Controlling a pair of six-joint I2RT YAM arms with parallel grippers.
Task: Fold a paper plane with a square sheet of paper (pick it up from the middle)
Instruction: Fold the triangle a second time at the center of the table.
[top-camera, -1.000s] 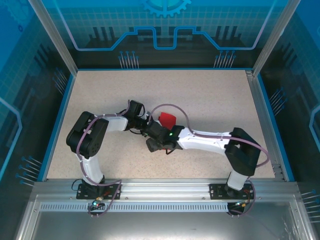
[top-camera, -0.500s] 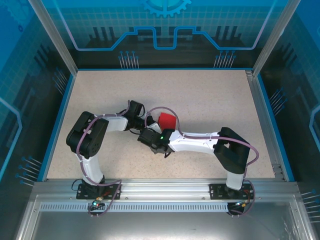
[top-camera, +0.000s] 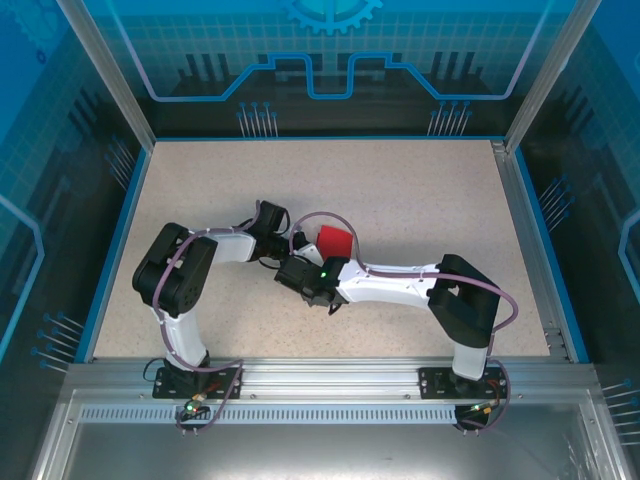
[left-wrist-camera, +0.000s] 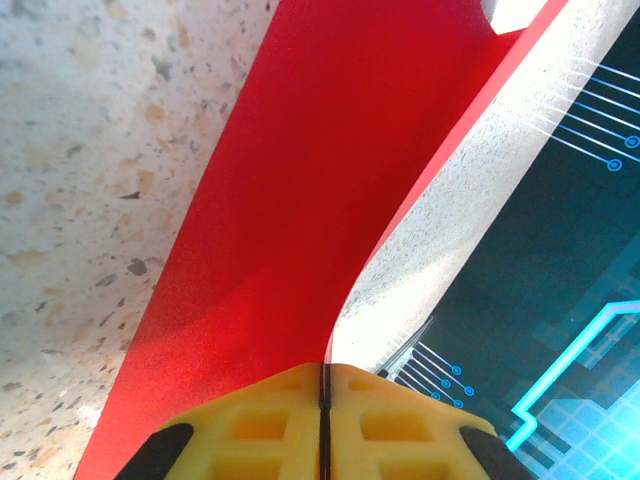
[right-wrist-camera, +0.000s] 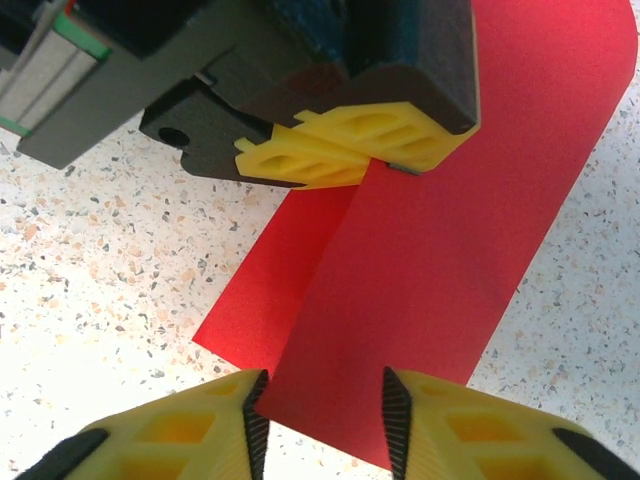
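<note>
The left gripper (left-wrist-camera: 322, 380) clamps the paper (right-wrist-camera: 430, 250) folded over; the right gripper (right-wrist-camera: 325, 405), jaws apart, straddles its edge, likely to crease it.

The whole table (top-camera: 420, 190) is viewed from high above & behind the arm bases by the top ext. cam, w/ the square sheet of paper (top-camera: 333, 240) seen small near mid-frame. The sheet is viewed v. close by the left wrist cam, along its surface past the left gripper (left-wrist-camera: 322, 385) toward the blue wall panel (left-wrist-camera: 560, 300). It is viewed close from the opposite side, angled down, by the right wrist cam over the right gripper (right-wrist-camera: 325, 405); sheet shared by all three views.
</note>
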